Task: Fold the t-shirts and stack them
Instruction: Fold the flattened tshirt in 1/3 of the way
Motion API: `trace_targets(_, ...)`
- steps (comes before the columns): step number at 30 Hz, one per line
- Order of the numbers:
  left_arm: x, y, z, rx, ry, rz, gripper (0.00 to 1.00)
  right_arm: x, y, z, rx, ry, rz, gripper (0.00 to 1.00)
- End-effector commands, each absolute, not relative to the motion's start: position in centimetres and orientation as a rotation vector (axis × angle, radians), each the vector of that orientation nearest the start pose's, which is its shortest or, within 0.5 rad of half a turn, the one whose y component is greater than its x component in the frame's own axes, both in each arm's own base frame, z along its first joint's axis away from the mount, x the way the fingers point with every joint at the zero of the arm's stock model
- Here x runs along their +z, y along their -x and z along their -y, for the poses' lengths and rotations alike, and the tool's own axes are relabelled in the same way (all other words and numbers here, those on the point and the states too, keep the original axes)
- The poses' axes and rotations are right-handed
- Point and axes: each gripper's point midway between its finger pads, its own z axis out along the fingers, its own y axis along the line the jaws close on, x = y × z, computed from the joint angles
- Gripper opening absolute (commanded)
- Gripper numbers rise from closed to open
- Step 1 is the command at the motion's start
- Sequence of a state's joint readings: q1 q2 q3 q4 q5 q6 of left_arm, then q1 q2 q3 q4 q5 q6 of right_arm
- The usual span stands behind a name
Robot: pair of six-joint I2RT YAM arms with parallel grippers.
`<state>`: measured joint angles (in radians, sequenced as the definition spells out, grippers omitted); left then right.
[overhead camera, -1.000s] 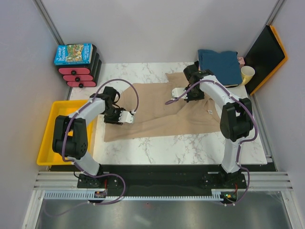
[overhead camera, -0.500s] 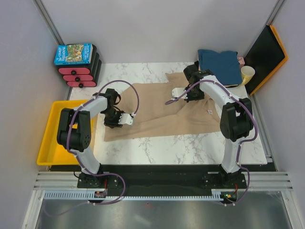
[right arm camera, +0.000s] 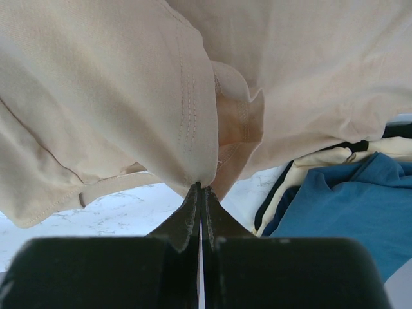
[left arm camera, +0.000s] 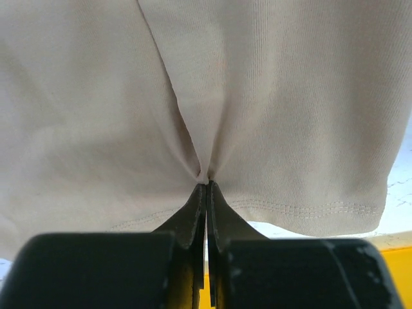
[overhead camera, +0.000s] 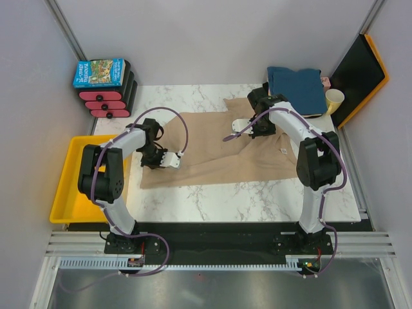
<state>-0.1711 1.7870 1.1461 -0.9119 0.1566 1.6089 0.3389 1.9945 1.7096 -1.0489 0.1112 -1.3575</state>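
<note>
Left claw (left arm camera: 206, 186) tighter; t-shirt (left arm camera: 270, 96) pinch visible

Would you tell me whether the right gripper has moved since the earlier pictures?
No. The right gripper stays pinched on the tan t-shirt, in the same spot relative to the pale yellow cup in the top view.

One tan t-shirt (overhead camera: 212, 149), one teal t-shirt (overhead camera: 296, 87), one cup (overhead camera: 334, 100), one box (overhead camera: 98, 73)

tan t-shirt (overhead camera: 215, 151) partly spread; teal t-shirt (overhead camera: 296, 87) folded behind.
</note>
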Motion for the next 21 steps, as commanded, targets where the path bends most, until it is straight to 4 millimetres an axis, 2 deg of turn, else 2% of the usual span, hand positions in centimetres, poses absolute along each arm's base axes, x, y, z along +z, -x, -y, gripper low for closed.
trace_targets(1, 5.0, -32.4, 4.1, 0.090, 2.601, 2.054, 0.02, 10.7, -43.2, -8.7, -0.355, 2.206, -1.972, 0.00)
trace_targets(6, 7.1, -32.4, 4.0, 0.036, 2.636, 2.052, 0.02, 10.6, -43.4, -8.8, -0.354, 2.205, -1.971, 0.00)
trace_targets(11, 7.6, -31.7, 3.6, 0.030, 2.625, 2.035, 0.02, 10.6, -43.6, -8.9, -0.355, 2.205, -1.968, 0.00)
trace_targets(14, 7.4, -31.4, 3.2, 0.019, 2.612, 2.019, 0.08, 10.7, -43.8, -8.9, -0.357, 2.203, -1.966, 0.00)
trace_targets(19, 7.0, -31.1, 3.0, 0.032, 2.595, 2.012, 0.13, 10.8, -43.9, -9.1, -0.362, 2.202, -1.961, 0.00)
trace_targets(21, 6.9, -31.2, 3.1, 0.035, 2.592, 2.009, 0.23, 10.8, -43.9, -9.0, -0.366, 2.202, -1.962, 0.00)
